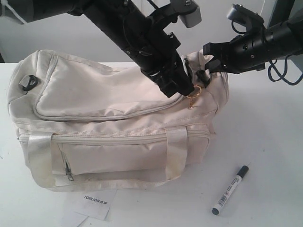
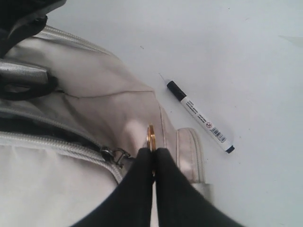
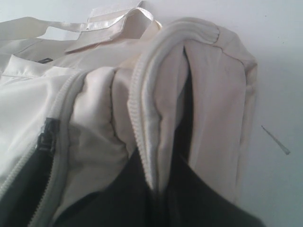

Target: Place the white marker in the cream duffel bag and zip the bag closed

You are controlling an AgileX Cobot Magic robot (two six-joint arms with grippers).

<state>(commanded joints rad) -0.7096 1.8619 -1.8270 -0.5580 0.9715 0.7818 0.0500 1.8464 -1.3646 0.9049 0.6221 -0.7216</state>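
Observation:
The cream duffel bag point(image 1: 113, 127) lies on the white table, front pocket facing the camera. My left gripper point(image 1: 185, 89) is at the bag's right end, shut on the gold zipper ring point(image 2: 151, 137) of the top zipper. My right gripper point(image 1: 208, 66) is shut on a fold of the bag's fabric and zipper edge point(image 3: 151, 142) at that same end. The white marker point(image 1: 231, 189) with its black cap lies on the table to the right of the bag, clear of both grippers; it also shows in the left wrist view as the white marker point(image 2: 201, 117).
A white paper tag point(image 1: 97, 202) printed TONLION lies in front of the bag. A black buckle point(image 1: 28, 82) sits at the bag's left end. The webbing handles point(image 1: 40, 158) hang over the front. White table surface point(image 1: 265, 127) extends to the right.

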